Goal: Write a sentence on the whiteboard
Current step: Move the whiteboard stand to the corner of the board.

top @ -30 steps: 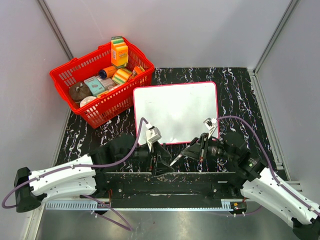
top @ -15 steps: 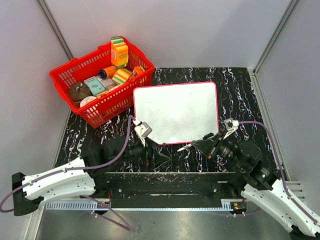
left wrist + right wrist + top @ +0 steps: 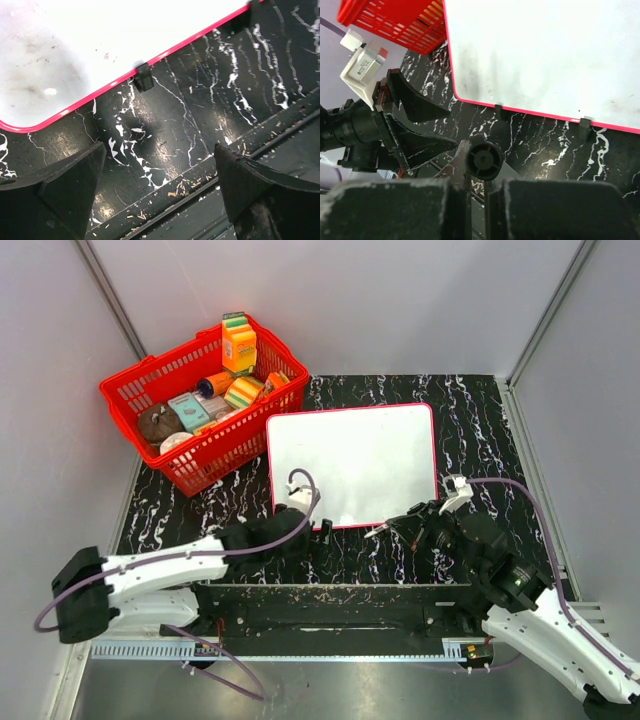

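Observation:
The whiteboard (image 3: 352, 462), white with a thin red frame, lies flat on the black marbled table; its surface looks blank apart from faint smudges. My right gripper (image 3: 415, 523) is shut on a dark marker (image 3: 385, 530) just off the board's near edge, its pale tip pointing left. In the right wrist view the marker's round black end (image 3: 484, 160) sticks out between my fingers, with the whiteboard (image 3: 545, 55) beyond. My left gripper (image 3: 320, 531) stands open and empty by the board's near left corner. The left wrist view has its jaws (image 3: 159, 167) wide apart over bare table below the whiteboard (image 3: 75, 50).
A red basket (image 3: 128, 398) of groceries stands at the back left, touching the board's far left corner. Small black clips (image 3: 144, 80) sit on the board's near frame. A dark rail (image 3: 330, 600) littered with chips runs along the table's near edge.
The two grippers, close together a second ago, have drawn apart. My right gripper carried the marker right and toward the board's near edge. My left gripper moved down toward the board, still open.

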